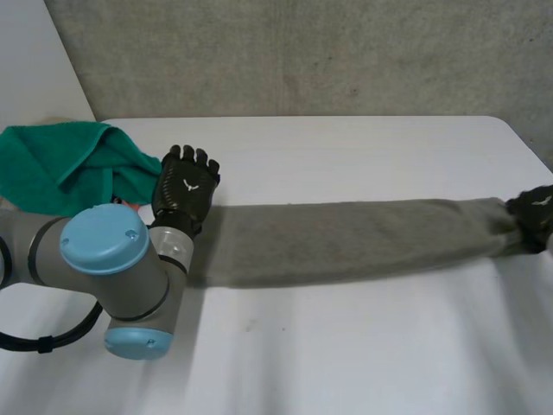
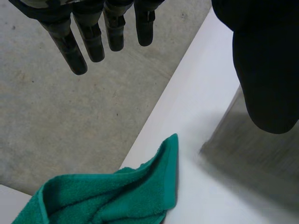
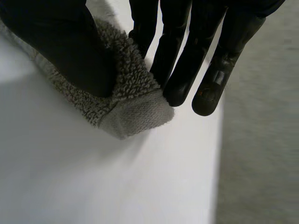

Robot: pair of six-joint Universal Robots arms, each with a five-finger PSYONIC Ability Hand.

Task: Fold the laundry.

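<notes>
A long grey fleecy towel lies stretched in a narrow band across the white table. My left hand hovers at the towel's left end, open with its fingers straight and nothing held; the grey cloth lies under its thumb. At the table's right edge my right hand grips the towel's right end. In the right wrist view that hand presses its thumb on a hemmed corner of the towel, with the fingers behind the cloth, pinching it.
A crumpled green towel lies at the table's far left, just beyond my left hand, and appears again at the bottom of the left wrist view. Concrete floor lies beyond the table's far edge. My left arm crosses the front left of the table.
</notes>
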